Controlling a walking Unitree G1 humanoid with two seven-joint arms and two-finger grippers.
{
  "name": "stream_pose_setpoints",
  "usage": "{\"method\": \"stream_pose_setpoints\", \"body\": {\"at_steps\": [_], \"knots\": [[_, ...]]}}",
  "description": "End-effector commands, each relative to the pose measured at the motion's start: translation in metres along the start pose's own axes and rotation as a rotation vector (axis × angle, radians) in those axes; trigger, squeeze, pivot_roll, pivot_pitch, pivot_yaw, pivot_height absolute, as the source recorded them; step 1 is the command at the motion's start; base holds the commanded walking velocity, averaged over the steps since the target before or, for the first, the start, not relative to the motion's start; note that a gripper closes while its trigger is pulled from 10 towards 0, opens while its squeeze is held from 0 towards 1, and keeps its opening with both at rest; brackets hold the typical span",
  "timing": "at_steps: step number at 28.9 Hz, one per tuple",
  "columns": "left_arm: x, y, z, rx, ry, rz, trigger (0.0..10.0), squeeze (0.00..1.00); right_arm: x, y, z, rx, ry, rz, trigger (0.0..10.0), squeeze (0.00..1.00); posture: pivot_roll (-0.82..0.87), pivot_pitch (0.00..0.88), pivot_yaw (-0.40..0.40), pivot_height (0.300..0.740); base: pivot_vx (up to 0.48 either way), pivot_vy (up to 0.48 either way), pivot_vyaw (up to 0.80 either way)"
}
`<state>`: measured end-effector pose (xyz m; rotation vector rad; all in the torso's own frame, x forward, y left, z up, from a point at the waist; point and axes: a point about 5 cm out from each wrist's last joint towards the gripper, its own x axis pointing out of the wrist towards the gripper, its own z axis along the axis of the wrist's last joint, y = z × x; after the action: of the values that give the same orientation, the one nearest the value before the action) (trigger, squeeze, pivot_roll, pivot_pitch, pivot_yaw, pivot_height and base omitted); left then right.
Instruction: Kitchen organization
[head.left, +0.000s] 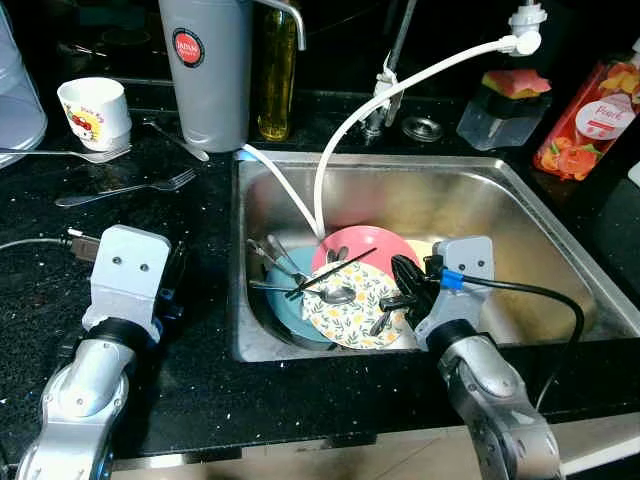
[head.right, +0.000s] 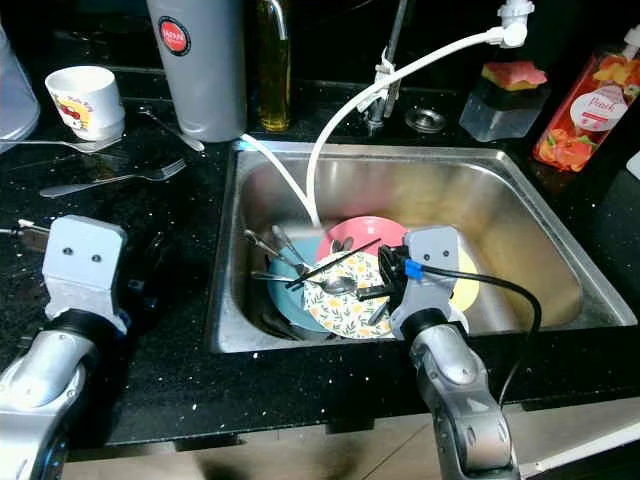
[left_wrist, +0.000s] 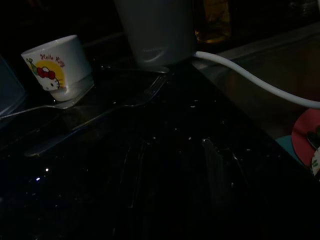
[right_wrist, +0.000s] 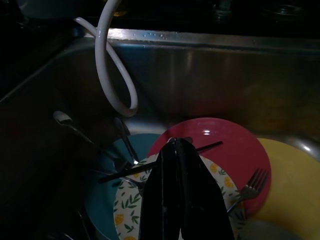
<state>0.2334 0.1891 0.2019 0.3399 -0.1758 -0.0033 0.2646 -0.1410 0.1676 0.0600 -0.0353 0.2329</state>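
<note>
Black speckled stone forms the desk (head.left: 200, 390) around a steel sink (head.left: 560, 260). Stacked in the sink lie a pink plate (head.left: 375, 246), a teal plate (head.left: 285, 300), a floral plate (head.left: 355, 310) and a yellow plate (right_wrist: 295, 190), with a black chopstick (head.left: 335, 272) across them, a fork (right_wrist: 247, 186) on the pink plate and other cutlery (head.left: 270, 258) at the left. A white hose (head.left: 400, 85) loops down from above into the basin.

The right gripper (right_wrist: 181, 150) hangs over the floral plate with its jaws pressed together, holding nothing that can be made out. The left gripper (head.left: 170, 290) rests low over the desk left of the sink; its view is so dark that I cannot tell how its jaws stand.

Behind, on the desk, stand a white cartoon mug (head.left: 95, 112) with a spoon (head.left: 60, 154) beside it, a second fork (head.left: 125, 188), a grey canister (head.left: 207, 70), an oil bottle (head.left: 275, 75), a sponge holder (head.left: 500, 105) and a red soap bottle (head.left: 590, 120).
</note>
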Motion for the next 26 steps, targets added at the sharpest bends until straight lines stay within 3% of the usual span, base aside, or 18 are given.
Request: {"method": "stream_pose_setpoints", "body": {"at_steps": [1,22,25,26], "knots": [[0.001,-0.004,-0.003,0.003,0.002,-0.009,10.0,0.00,-0.004,-0.004,-0.018,0.026,0.088,-0.007,10.0,0.00,0.18,0.044,-0.089,0.740,0.000,0.000,0.00],[0.012,-0.009,0.001,-0.026,0.019,0.026,10.0,0.00,-0.003,-0.005,-0.016,0.023,0.082,-0.021,10.0,0.00,0.19,0.040,-0.084,0.740,0.000,0.000,0.00],[0.023,-0.006,0.006,-0.070,0.073,0.082,10.0,0.00,-0.003,-0.005,-0.015,0.023,0.078,-0.019,10.0,0.00,0.19,0.039,-0.084,0.740,0.000,0.000,0.00],[0.033,-0.004,0.014,-0.095,0.079,0.111,10.0,0.00,-0.002,-0.005,-0.014,0.024,0.074,-0.018,10.0,0.00,0.20,0.038,-0.083,0.740,0.000,0.000,0.00]]}}
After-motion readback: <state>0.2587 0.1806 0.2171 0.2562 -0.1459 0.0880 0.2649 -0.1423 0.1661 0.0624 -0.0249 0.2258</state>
